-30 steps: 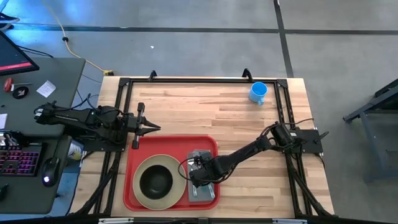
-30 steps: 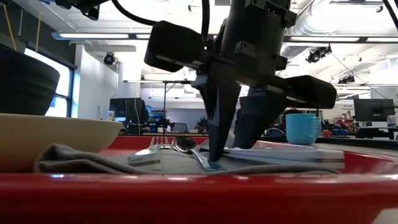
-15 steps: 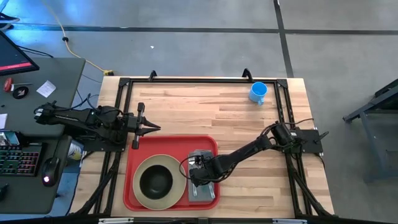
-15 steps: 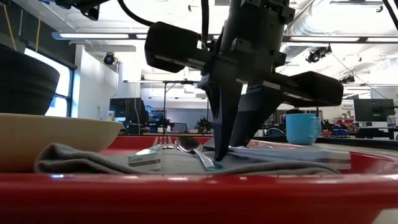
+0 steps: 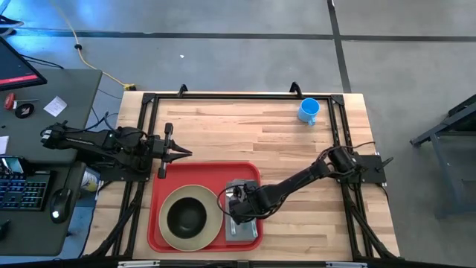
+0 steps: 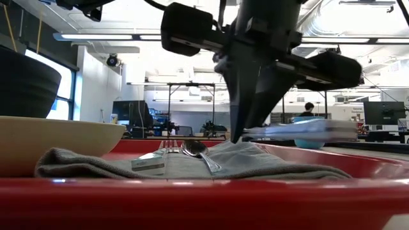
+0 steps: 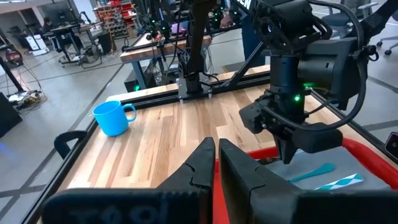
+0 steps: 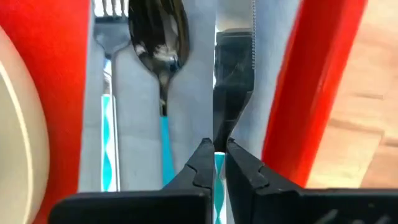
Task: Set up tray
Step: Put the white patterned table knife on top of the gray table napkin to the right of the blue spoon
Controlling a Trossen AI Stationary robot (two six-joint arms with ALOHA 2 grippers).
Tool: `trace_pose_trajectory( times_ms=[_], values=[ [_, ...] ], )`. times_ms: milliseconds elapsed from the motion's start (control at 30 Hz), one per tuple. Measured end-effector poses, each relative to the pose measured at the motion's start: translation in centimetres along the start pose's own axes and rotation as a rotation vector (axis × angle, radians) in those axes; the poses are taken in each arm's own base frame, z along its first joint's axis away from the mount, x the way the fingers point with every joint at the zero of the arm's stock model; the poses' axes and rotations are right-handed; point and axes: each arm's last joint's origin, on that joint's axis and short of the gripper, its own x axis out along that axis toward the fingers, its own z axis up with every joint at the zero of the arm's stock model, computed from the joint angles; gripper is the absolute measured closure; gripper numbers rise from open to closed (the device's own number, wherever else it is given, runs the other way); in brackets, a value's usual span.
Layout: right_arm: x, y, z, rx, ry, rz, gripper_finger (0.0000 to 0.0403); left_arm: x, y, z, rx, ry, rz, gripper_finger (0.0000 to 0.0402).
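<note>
Tray: we see the red tray (image 5: 155, 223) at the near edge of the table, carrying a cream plate (image 5: 216, 227) with a dark bowl (image 5: 186, 216) on it, and a grey napkin (image 5: 242, 229) in its right part.
Cutlery: on the napkin lie a fork (image 8: 106, 93) and a spoon (image 8: 158, 43), both with teal handles; a third piece, probably a knife (image 8: 231, 68), is beside them, though its blade shows only dimly.
Right gripper: the right gripper (image 5: 239, 207) is over the napkin, fingers pinched nearly together on the teal handle of that third piece; in the low view it hangs lifted clear of the cloth.
Left gripper: the left gripper (image 5: 178, 154) waits high above the bare wood just beyond the tray's far rim, fingers nearly shut, holding nothing we can see.
Step in hand: we judge this to be placing the last piece of cutlery next to the spoon.
Doing it well: we would keep the handle level, bring it down parallel to the spoon and inside the napkin's edge, and release only once it rests flat, so the cloth does not drag or bunch.
What each view adds: the high view gives the layout and the blue mug (image 5: 308, 111) well apart at the far right; only the low view shows the lifted piece off the napkin; only the right wrist view shows the pinch and the spacing of the cutlery.
</note>
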Motion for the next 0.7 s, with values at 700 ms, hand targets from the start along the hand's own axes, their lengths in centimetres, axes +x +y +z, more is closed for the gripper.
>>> trace_pose_trajectory(
  times_ms=[700],
  values=[
    [2.8, 0.0, -0.4, 0.028, -0.001, -0.035, 0.0378, 0.0, 0.0, 0.0, 0.000, 0.000, 0.000, 0.0346]
  ],
)
